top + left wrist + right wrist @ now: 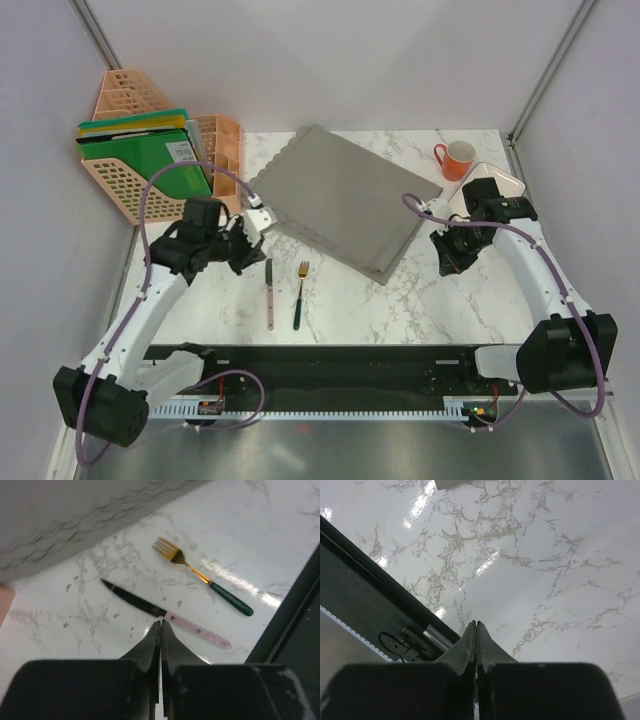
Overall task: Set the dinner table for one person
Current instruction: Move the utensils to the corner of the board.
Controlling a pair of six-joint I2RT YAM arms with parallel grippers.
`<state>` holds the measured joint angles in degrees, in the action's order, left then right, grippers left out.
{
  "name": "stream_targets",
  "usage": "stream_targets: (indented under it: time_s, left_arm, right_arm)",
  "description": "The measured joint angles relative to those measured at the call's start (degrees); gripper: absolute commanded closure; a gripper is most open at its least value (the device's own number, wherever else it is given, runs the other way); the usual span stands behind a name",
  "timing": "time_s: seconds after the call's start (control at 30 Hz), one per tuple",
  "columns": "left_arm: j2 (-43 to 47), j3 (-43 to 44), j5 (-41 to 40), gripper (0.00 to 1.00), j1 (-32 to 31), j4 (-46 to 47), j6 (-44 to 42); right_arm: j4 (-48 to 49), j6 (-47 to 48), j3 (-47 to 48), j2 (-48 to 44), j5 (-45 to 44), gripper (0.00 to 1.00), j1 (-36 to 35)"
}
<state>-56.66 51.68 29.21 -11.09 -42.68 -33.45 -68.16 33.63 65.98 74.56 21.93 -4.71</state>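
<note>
Setting barely begun: placemat (340,200) askew on the bench (400,300), left tool (161,625) and right tool (476,625) both pinched closed, empty; knife (165,613) pickup likely next, once the left tool opens.

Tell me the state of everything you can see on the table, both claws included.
Left claw, shut, holding nothing.
Right claw, shut, holding nothing.
Placemat, flat, askew on the table.
Knife, lying flat beside the fork, not touching it.
Fork, lying flat.
Mug, upright.
Plate, flat, partly hidden.
</note>
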Motion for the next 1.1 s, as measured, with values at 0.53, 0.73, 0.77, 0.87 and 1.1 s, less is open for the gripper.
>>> stream_targets:
  time_s: [0.53,0.73,0.77,0.87,1.1]
  left_arm:
    - [-18.1,-2.3,-6.8,0.98,-28.1,6.1,4.3]
    - [-27.1,-2.3,-9.0,0.98,-32.7,10.6,4.9]
    - [-28.3,-2.3,-9.3,0.89,-33.1,11.0,4.9]
    - [-30.3,-2.2,-9.8,0.44,-33.7,12.0,4.8]
    - [-29.8,-2.3,-10.7,0.0,-33.8,16.5,4.2]
  right_arm:
    - [6.0,-7.0,-2.4,-0.1,-0.4,1.0,0.0]
    - [9.0,-8.9,-4.8,2.9,0.2,1.0,0.0]
    - [9.2,-9.1,-4.9,3.2,0.3,1.0,0.0]
    - [9.9,-9.7,-4.9,3.0,0.5,1.0,0.0]
    - [10.4,-9.9,-4.9,1.1,0.4,0.99,0.0]
